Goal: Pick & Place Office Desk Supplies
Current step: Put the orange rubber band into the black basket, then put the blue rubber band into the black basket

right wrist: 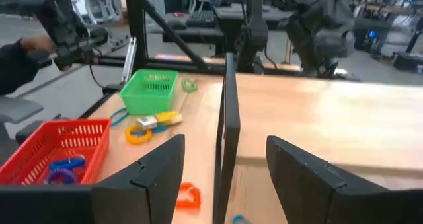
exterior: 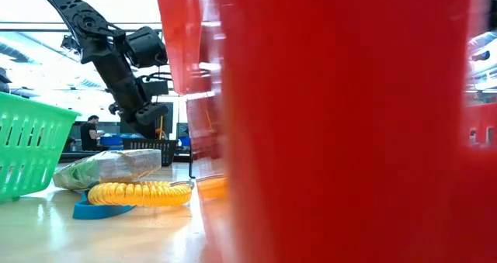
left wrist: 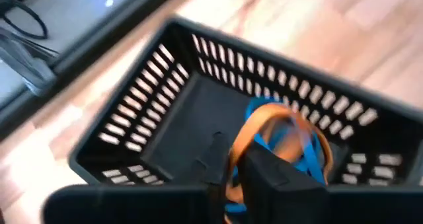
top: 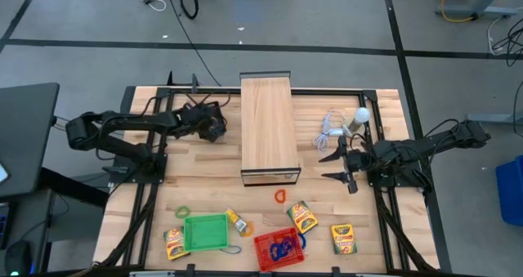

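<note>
Over a slotted black plastic basket [left wrist: 198,112] holding orange and blue loops [left wrist: 284,135], the left gripper [top: 214,130]'s grasp cannot be told; right gripper [top: 341,167] gapes empty.

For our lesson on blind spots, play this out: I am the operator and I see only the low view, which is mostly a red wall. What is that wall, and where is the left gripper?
Observer: The wall is the red basket, standing right against that camera.
Operator: And the left gripper?
Observer: The left gripper hangs over a black basket just left of the long wooden box, with blue and orange loops in the basket.
Operator: Is the right arm busy?
Observer: No. The right gripper is open and empty, to the right of the box.
</note>
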